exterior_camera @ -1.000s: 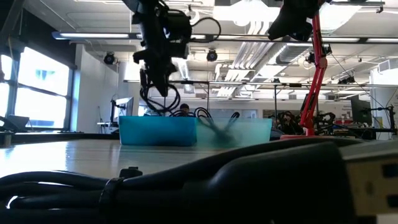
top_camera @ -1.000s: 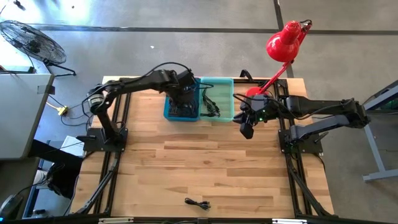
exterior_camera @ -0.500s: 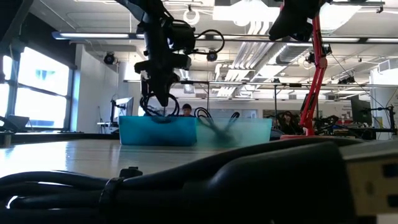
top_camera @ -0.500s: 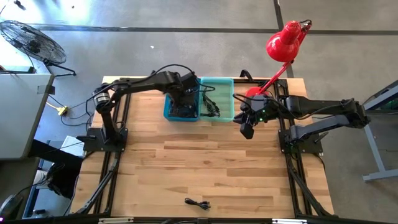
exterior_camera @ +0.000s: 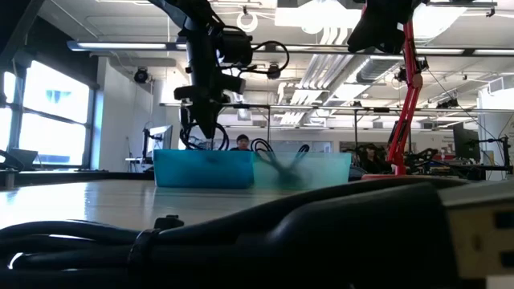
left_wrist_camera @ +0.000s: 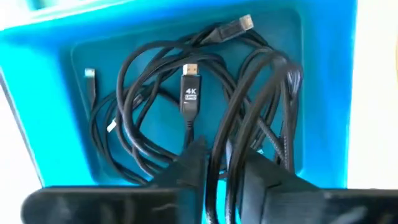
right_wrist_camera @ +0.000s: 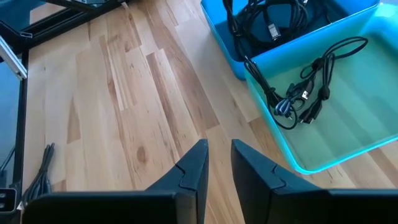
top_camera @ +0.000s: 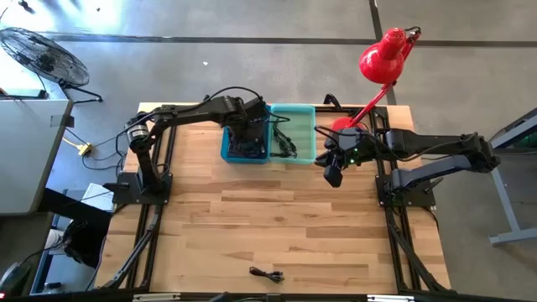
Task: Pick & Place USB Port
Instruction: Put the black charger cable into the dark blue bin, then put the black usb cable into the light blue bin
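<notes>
Cables (left_wrist_camera: 249,93) lie in a black tangle inside the blue bin (top_camera: 245,144) at the far edge of the worktop (top_camera: 268,226). One plug in the pile (left_wrist_camera: 190,93) bears the white lettering "4K" with smaller writing under it that reads "UHD"; a second plug (left_wrist_camera: 236,26) and a thin silver connector (left_wrist_camera: 91,78) show among the loops. The left tool (left_wrist_camera: 221,165) hangs low over this bin, its two dark fingers (left_wrist_camera: 193,168) a little apart with cable strands running between them; whether they are clamped on a strand cannot be told. In the low view the left tool (exterior_camera: 205,120) reaches down to the rim of the blue bin (exterior_camera: 205,168), with cable loops rising around it.

Touching the blue bin on its right side stands a pale teal bin (top_camera: 294,134), which holds a smaller bundle of cable (right_wrist_camera: 305,93). The right tool (top_camera: 333,174) hovers above bare worktop just beside the teal bin, its fingers (right_wrist_camera: 193,168) apart and holding nothing. A red desk lamp (top_camera: 382,59) stands at the far right corner of the worktop.

One more coiled cable (top_camera: 267,273) lies alone near the front edge, well apart from both bins; it fills the foreground of the low view (exterior_camera: 241,241). A floor fan (top_camera: 38,54) stands off the worktop on the left.
</notes>
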{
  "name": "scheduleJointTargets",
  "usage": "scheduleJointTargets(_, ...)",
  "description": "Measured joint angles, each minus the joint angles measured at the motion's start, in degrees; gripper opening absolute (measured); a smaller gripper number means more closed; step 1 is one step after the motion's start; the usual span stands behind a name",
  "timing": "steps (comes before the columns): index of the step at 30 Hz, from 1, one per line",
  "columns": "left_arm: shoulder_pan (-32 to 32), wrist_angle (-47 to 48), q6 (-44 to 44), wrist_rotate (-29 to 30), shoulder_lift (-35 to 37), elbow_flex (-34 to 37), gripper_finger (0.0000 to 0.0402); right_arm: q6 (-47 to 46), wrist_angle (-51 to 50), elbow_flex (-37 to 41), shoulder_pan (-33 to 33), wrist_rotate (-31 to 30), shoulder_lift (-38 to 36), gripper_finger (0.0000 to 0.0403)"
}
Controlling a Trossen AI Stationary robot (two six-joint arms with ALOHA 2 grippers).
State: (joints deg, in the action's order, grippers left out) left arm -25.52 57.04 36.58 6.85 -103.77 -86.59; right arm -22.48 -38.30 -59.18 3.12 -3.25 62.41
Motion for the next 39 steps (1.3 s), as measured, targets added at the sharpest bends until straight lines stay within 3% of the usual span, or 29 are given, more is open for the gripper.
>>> scheduleJointTargets(7,0.02,0.57,-8.2,2.12,0.0,0.0,0.0123,-0.61,0.0,0.0,-1.7,-1.11,0.0,0.0062)
scheduleJointTargets(15,0.02,1.25,-6.43,6.7,0.04,0.0,0.0143,-0.91,0.0,0.0,-2.61,-3.01,0.0,0.0062)
scheduleJointTargets(23,2.14,1.38,-6.21,-5.72,6.33,0.0,0.0144,-1.68,-0.02,0.02,-2.58,-2.86,0.0,0.0062)
scheduleJointTargets(27,6.3,0.93,-5.9,-6.23,12.44,-0.02,0.0144,-1.62,-0.01,0.02,-2.58,-2.85,0.0,0.0062)
scheduleJointTargets(34,18.04,-1.83,-5.76,4.58,19.57,-0.04,0.0144,-1.53,0.0,0.04,-2.58,-2.82,0.0,0.0062)
scheduleJointTargets(39,25.03,-1.49,-10.32,5.3,20.83,-0.04,0.0145,-2.06,0.0,0.04,-2.94,-2.38,0.0,0.0062)
